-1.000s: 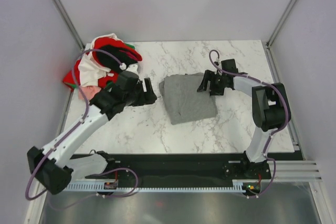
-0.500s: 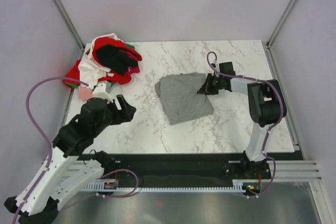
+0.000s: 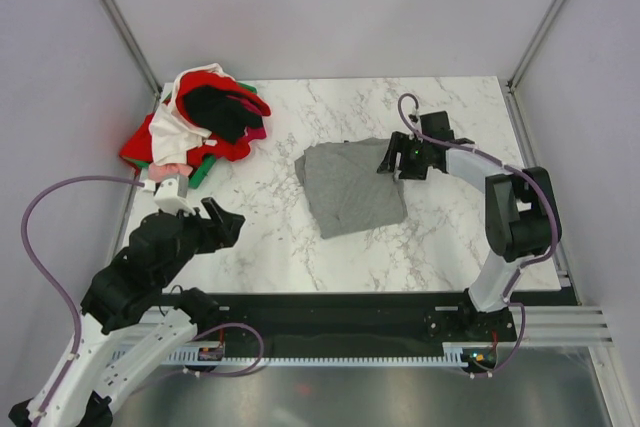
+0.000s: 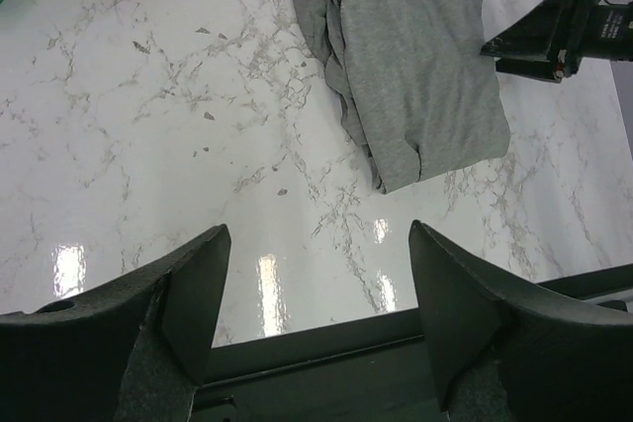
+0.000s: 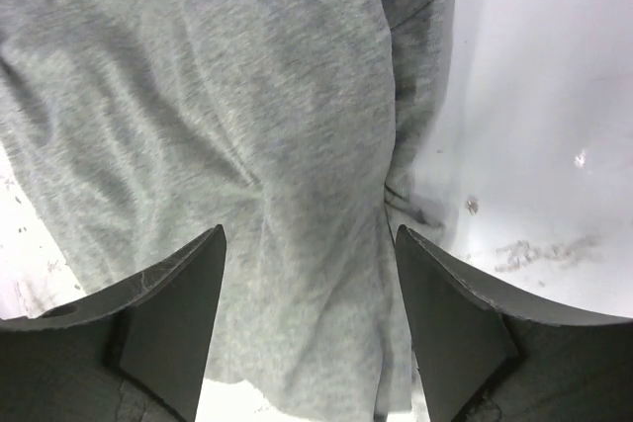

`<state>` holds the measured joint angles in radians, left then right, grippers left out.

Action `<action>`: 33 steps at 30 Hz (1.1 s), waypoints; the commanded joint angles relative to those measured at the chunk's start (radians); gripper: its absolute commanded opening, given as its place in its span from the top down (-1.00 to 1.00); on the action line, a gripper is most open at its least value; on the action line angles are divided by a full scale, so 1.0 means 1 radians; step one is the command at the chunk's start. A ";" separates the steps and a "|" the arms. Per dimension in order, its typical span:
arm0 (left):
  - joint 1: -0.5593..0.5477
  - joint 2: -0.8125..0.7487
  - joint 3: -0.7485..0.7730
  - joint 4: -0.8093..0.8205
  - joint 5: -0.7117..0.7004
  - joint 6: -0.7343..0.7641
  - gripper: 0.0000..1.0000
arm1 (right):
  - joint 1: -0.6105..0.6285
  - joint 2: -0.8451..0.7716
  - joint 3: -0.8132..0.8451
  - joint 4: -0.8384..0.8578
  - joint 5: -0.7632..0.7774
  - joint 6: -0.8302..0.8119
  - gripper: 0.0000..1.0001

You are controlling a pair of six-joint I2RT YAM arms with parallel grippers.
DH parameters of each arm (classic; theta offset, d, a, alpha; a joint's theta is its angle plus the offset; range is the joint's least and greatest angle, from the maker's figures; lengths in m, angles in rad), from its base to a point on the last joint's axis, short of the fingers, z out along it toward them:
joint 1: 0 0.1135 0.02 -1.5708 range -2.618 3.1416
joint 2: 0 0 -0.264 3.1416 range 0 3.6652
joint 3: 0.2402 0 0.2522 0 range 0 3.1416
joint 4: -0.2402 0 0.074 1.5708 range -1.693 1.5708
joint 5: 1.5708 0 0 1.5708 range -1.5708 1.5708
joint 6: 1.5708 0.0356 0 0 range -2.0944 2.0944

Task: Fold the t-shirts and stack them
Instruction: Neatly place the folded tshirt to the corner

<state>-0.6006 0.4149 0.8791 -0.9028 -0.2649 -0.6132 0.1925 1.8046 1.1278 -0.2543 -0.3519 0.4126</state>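
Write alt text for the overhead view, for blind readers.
A folded grey t-shirt lies in the middle of the marble table, the right gripper open at its far right corner. The left gripper hangs open near the front left; a heap of coloured shirts sits in the far left corner.

Overhead camera looks down; both wrist cameras face the grey t-shirt (image 3: pixel 352 187) (image 4: pixel 420 76) (image 5: pixel 247 126), right closest.

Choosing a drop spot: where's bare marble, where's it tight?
Bare: the patch between the coloured shirt pile and the grey t-shirt; the near strip from the grey t-shirt to the black base rail; the far right corner. Tight: far left corner, and the grey t-shirt's right edge under the right fingers.
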 commanded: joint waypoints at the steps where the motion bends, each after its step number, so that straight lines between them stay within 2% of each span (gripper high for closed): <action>1: 0.002 0.002 -0.011 0.004 -0.037 -0.008 -0.60 | -0.004 -0.085 0.055 -0.085 0.062 -0.034 -0.55; 7: 0.002 -0.008 -0.015 0.005 -0.036 -0.011 -0.59 | -0.002 -0.061 0.095 -0.102 0.105 -0.054 -0.57; 12: 0.002 -0.010 -0.019 0.005 -0.040 -0.016 -0.58 | -0.002 0.073 0.200 -0.114 0.143 -0.087 -0.61; 16: 0.002 -0.010 -0.022 0.008 -0.040 -0.016 -0.57 | -0.002 0.201 0.283 -0.122 0.120 -0.093 -0.58; 21: 0.002 -0.008 -0.025 0.007 -0.045 -0.017 -0.57 | 0.024 0.274 0.337 -0.122 0.103 -0.100 -0.47; 22: 0.002 -0.008 -0.023 0.008 -0.045 -0.016 -0.57 | 0.028 0.285 0.339 -0.119 0.103 -0.100 -0.40; 25: 0.002 -0.008 -0.023 0.010 -0.048 -0.017 -0.57 | 0.042 0.311 0.348 -0.112 0.100 -0.092 0.17; 26: 0.002 -0.008 -0.023 0.010 -0.048 -0.017 -0.57 | 0.044 0.318 0.354 -0.108 0.097 -0.090 0.48; 28: 0.002 -0.008 -0.026 0.010 -0.050 -0.019 -0.57 | 0.045 0.343 0.356 -0.102 0.079 -0.084 0.73; 29: 0.002 -0.008 -0.026 0.008 -0.051 -0.019 -0.56 | 0.045 0.349 0.356 -0.093 0.077 -0.080 0.99; 33: 0.001 -0.007 -0.028 0.008 -0.054 -0.020 -0.55 | 0.042 0.363 0.369 -0.089 0.187 -0.081 1.00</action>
<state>-0.6006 0.4137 0.8604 -0.9043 -0.2878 -0.6136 0.2329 2.1201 1.4830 -0.3363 -0.2634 0.3450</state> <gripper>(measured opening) 0.777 0.019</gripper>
